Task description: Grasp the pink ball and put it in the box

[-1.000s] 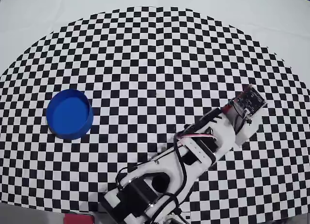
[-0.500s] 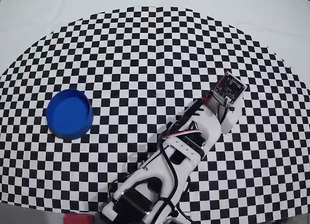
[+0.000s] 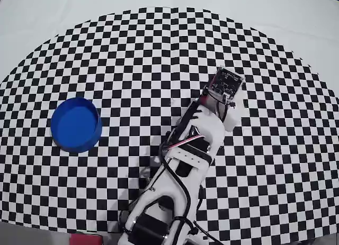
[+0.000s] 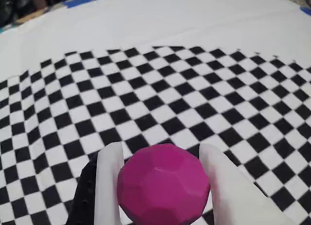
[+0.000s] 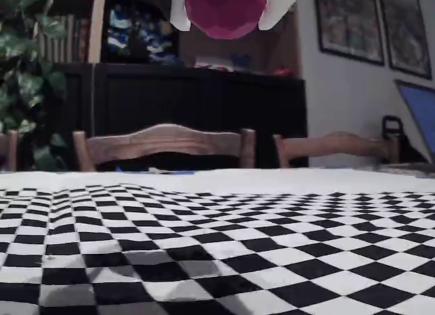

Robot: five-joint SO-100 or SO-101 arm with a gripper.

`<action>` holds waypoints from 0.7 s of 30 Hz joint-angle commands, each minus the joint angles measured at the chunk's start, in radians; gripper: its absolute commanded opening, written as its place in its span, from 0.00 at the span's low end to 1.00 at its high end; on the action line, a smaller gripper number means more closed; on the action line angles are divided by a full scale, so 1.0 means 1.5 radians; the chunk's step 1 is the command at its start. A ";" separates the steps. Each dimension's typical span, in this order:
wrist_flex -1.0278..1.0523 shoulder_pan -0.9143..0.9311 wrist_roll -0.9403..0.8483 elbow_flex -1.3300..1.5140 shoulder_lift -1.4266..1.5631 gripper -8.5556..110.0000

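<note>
The pink faceted ball (image 4: pixel 164 184) sits between my gripper's two white fingers (image 4: pixel 108 186), which press on both its sides. My gripper (image 4: pixel 160 159) is shut on the ball and holds it high above the checkered cloth. The fixed view shows the ball (image 5: pixel 225 11) at the top edge, well off the table, with the gripper (image 5: pixel 228 19) around it. In the overhead view the arm's wrist (image 3: pixel 225 86) hides the ball. The box is a round blue container (image 3: pixel 76 124) at the left of the overhead view, far left of the gripper.
A black-and-white checkered cloth (image 3: pixel 132 54) covers the white table (image 3: pixel 53 12). The arm's base (image 3: pixel 153 224) stands at the near edge. In the fixed view, wooden chairs (image 5: pixel 163 145) and a dark cabinet stand behind the table.
</note>
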 commanded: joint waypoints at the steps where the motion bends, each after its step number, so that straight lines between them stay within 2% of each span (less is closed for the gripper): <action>1: 0.002 -0.026 0.004 0.002 0.022 0.07; 21: 0.002 -0.178 0.004 0.040 0.069 0.07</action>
